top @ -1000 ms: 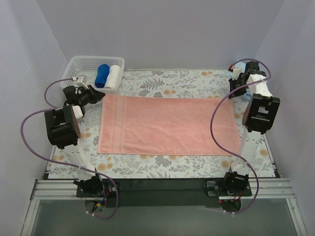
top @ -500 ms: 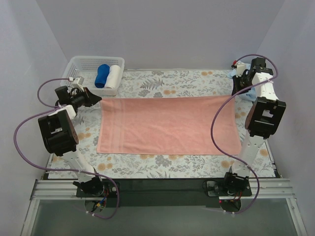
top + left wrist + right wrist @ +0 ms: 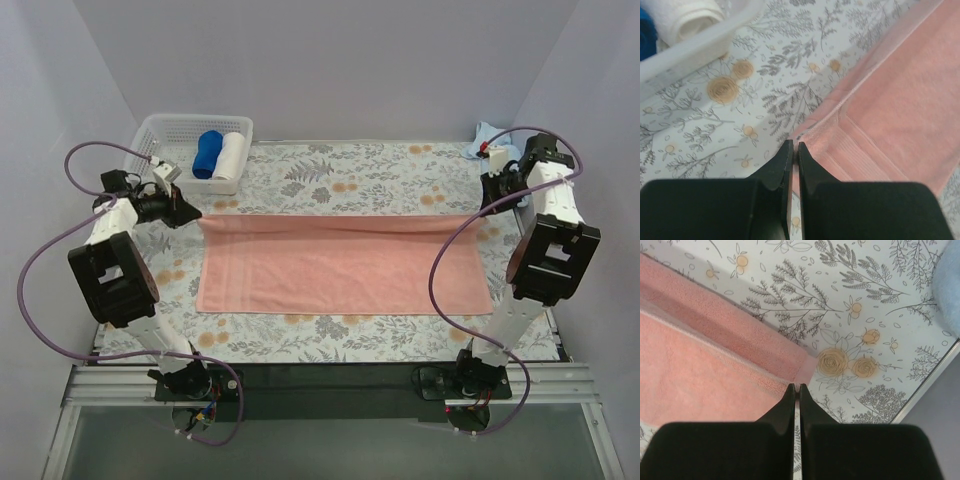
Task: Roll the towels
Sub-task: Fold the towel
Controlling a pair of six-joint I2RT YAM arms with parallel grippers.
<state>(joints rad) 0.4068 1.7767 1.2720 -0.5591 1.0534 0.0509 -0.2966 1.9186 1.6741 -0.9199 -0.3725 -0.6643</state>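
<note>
Salmon-pink towel [image 3: 340,268] lies spread across the floral worktop [image 3: 350,165], its far corners clamped in the left pincer [image 3: 193,214] and right pincer [image 3: 486,207]; the fold lands straightest if both corners travel level toward the near edge.

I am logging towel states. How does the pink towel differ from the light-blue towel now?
The pink towel lies spread flat; the light-blue towel sits bunched at the far right corner. The left gripper and right gripper pinch the pink towel's far corners; nothing holds the light-blue one. Neither is rolled yet.
</note>
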